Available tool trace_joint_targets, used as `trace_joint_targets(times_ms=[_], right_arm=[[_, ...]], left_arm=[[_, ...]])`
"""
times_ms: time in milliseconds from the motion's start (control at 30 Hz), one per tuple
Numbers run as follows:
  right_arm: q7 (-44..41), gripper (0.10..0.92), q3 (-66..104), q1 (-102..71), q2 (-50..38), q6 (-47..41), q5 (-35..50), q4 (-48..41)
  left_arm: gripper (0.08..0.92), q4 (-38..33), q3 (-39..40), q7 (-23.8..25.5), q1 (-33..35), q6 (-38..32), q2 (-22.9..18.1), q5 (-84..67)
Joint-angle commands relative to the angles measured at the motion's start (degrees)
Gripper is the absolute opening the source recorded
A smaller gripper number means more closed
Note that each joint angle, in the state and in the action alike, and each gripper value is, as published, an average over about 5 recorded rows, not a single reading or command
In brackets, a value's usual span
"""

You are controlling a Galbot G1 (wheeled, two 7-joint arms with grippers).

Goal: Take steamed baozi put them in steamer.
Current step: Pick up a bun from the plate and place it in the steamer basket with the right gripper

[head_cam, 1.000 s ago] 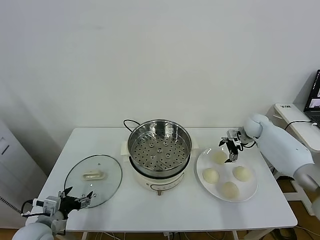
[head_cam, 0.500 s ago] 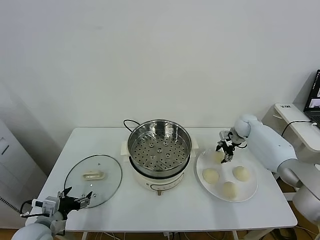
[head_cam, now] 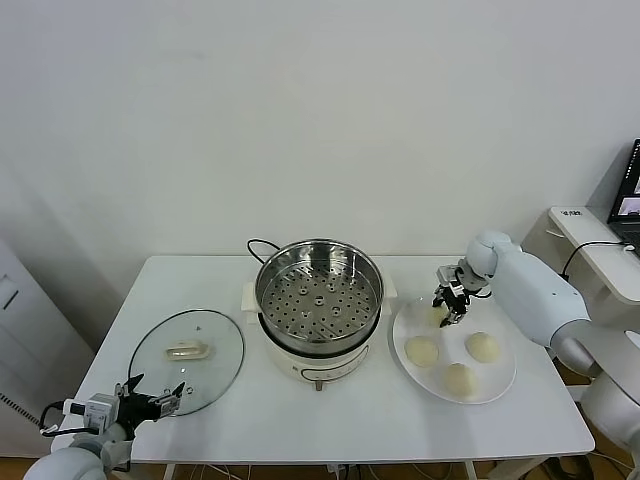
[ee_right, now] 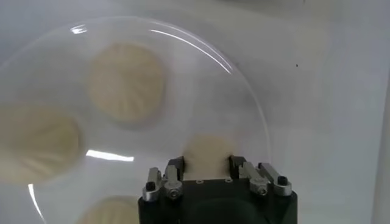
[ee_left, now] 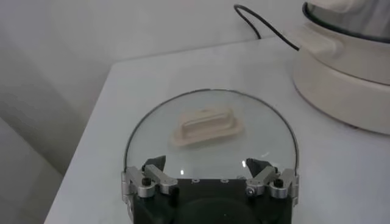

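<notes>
Standing against plain white wall: white table, steamer centred.

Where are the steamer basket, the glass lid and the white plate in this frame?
steamer basket [head_cam: 318,297]: head view, on its perforated steel floor.
glass lid [head_cam: 212,365]: head view, on the clear glass near its edge, away from the handle.
white plate [head_cam: 500,381]: head view, on its bare rim at the right.

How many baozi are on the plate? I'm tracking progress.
4, all on the plate: one at its far side between the right hand's fingers, three loose. Steamer empty.
</notes>
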Motion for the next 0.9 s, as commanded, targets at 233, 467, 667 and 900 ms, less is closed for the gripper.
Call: trace_joint_targets(times_ms=[233,467,667,900], right_arm=[[-3.31,0.456,-15.07,22.86,-6.91,6.86,14.32,15.23],[-5.3,0.458,-15.8,30.36,0.11,24.0,18.05,13.9],[-3.55,0.458,-16.05,30.58,6.34,34.89,14.23,16.04],[0.36,0.458,-16.17,27.5,7.72,38.06,5.17,23.01]], left_arm=[[0.823,-0.34,0.24,-0.1,-0.04,0.14,0.34,-0.04],[0.823,-0.73,0.31,-0.21,0.22,0.01,0.54,-0.07],[0.823,-1.03,0.62,-0.29,0.2,0.0,0.57,-0.06],[0.823,-1.07,1.13,-0.44,-0.05,0.12,0.83,0.03]])
